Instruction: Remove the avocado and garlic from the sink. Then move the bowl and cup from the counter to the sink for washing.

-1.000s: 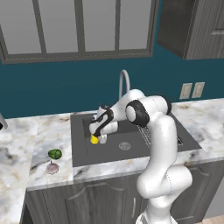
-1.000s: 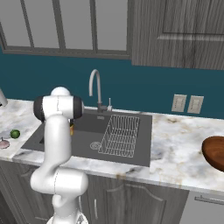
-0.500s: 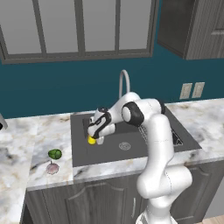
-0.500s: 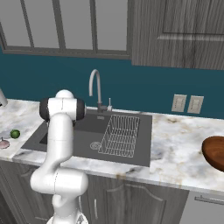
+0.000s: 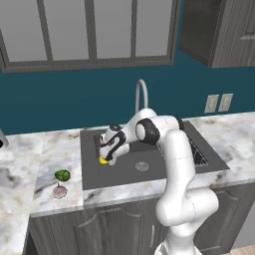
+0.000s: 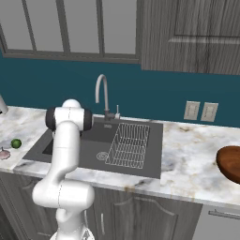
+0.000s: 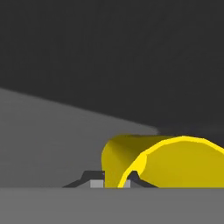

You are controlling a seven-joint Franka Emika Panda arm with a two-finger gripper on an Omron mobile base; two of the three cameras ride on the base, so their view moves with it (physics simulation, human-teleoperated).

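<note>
So the gripper [image 5: 105, 158] is down inside the sink [image 5: 149, 172] at its left end, and the yellow cup [image 5: 103, 160] is right at the fingertips, low over the dark sink floor. In the hand view the cup [image 7: 168, 162] lies tipped toward the camera with its open mouth showing, sitting just right of the fingertips, and its near rim wall looks pinched between them. The jaws are nearly shut, so my read is they're clamped on that thin cup wall rather than around the whole body.

What matters for the next move: the cup hangs off to one side of the jaws, so once let go it'll probably settle or roll on the sink floor instead of standing.

Avocado [image 5: 62, 175] and garlic [image 5: 60, 191] are already out on the counter [image 5: 45, 149] left of the sink, near each other. The wooden bowl [image 6: 231, 162] is still on the counter, well off to the right, so that one's left to do.
</note>
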